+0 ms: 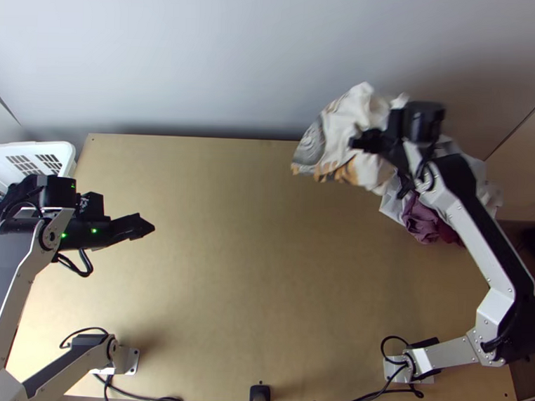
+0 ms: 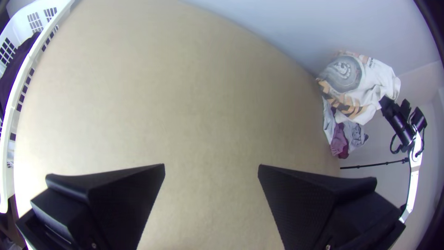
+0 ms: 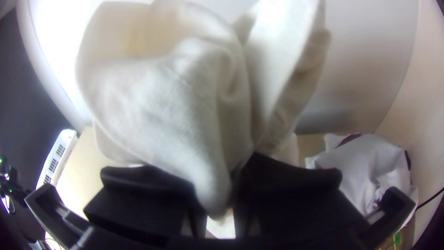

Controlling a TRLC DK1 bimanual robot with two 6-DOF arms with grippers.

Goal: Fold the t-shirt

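The t-shirt [image 1: 344, 126] hung from the right tool [image 1: 361, 142], bunched and unfolded, over the far right part of the bench [image 1: 230, 269]. That tool was closed, with a pinch of pale cloth clamped between its 2 sides, while the rest fell in loose creases and showed a grey spiral print. Such a hold probably served to part 1 garment from the pile [image 1: 423, 218] of pale and purple laundry beside it, and being aloft would let the cloth drop out of its tangle.

The left tool [image 2: 212, 165] was wide open and held nothing, over the bench's left side near the white basket [image 1: 69, 153]. It was likely kept there to leave the middle free for spreading, and ready to take a 2nd corner. With just 1 grip, the shirt could well land crumpled, so a 2nd hold seemed called for before any fold.
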